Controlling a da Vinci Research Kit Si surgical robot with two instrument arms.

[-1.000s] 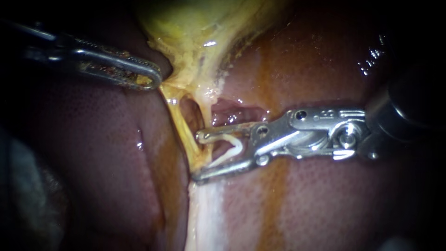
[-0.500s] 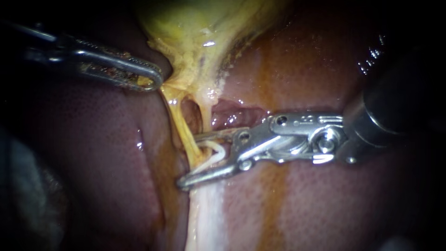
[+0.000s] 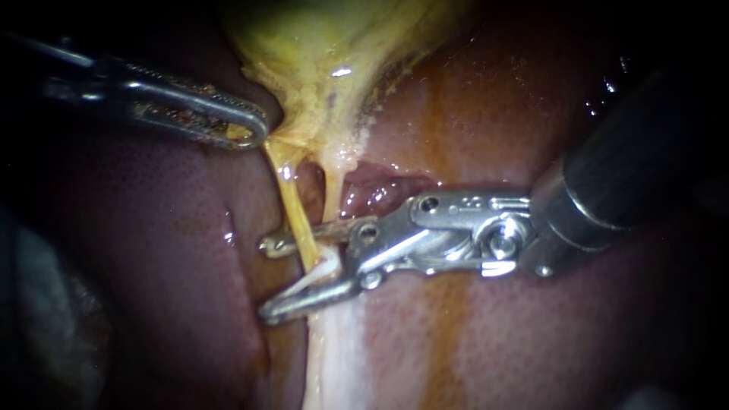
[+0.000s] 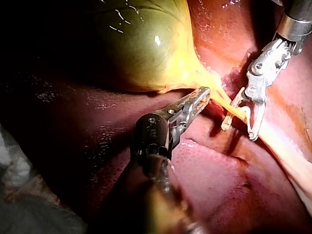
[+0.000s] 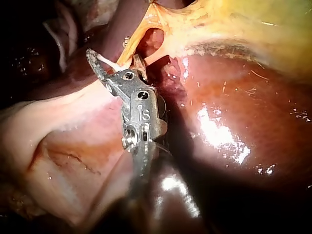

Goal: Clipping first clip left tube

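In the endoscope view the yellow gallbladder [image 3: 326,45] narrows into two strands, the left tube [image 3: 292,205] and the right tube [image 3: 334,186]. My left instrument [image 3: 254,135] is shut on the gallbladder's lower edge and holds it up and to the left; the left wrist view shows the same grip [image 4: 204,93]. My right instrument [image 3: 267,279] carries a white clip [image 3: 315,275] between its jaws, which stand apart. They straddle the left tube, one jaw on each side. From the right wrist view the instrument [image 5: 114,61] and clip [image 5: 105,61] sit around that tube [image 5: 129,46].
Dark red liver [image 3: 493,342] lies all around and under both instruments. A pale band of tissue [image 3: 334,349] runs down from the tubes. The right tube passes just behind the right instrument's upper jaw. White gauze [image 4: 14,165] shows beside the left instrument's shaft.
My right instrument has advanced to the left with the clip. Its jaw tips, earlier just right of the left tube, now reach past it. The left instrument has held still.
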